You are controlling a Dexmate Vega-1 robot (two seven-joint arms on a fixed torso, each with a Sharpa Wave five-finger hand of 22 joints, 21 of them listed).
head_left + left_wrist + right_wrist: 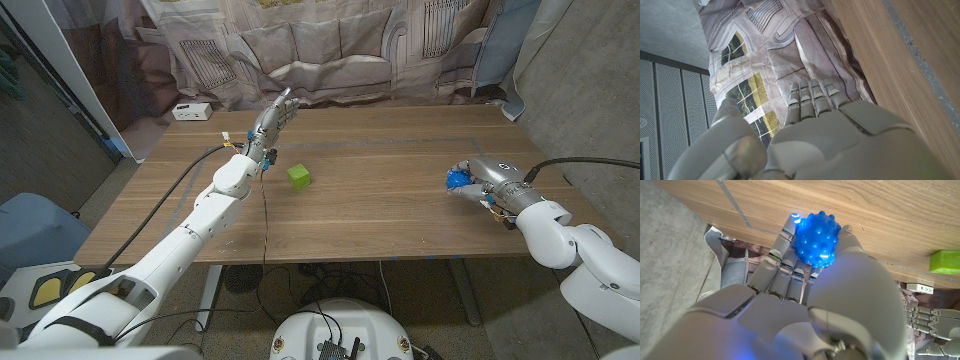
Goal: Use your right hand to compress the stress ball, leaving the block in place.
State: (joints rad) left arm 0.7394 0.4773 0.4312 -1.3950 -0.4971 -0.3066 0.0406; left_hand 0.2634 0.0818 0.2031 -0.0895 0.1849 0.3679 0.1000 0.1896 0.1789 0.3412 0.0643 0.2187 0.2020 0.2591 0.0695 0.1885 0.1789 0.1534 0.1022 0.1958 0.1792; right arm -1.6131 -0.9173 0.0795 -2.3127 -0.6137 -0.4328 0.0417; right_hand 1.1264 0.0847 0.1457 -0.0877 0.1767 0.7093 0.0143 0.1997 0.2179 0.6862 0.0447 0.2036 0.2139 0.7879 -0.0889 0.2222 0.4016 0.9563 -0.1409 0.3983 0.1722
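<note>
Right hand (487, 183) at table's right side, near the right edge, fingers wrapped round small blue knobbly stress ball (458, 179); in right wrist view (805, 305) ball (816, 240) pinched between thumb and curled fingers, clamped firmly, the brown wooden tabletop (400, 200) behind it. Cannot tell whether ball actually touches the wood. Small lime-green cube block (298, 177) sitting on tabletop left of centre, well apart from the ball and from right hand; same block at edge of right wrist view (944, 261), upright, nothing touching it. Left hand (271, 118) raised over table's far-left part, beyond the block, fingers extended and close together, holding nothing; in left wrist view (815, 140) fingers (812, 97) straight, side by side, reaching toward the printed grey fabric backdrop (770, 45), table edge alongside. Left hand near block but apart from it. White power strip box (191, 111) at far-left corner of tabletop, behind left hand. Dark cable along left forearm, another trailing from right wrist. Backdrop w/ drawn sofa pattern (330, 50) hanging behind table's far edge.
</note>
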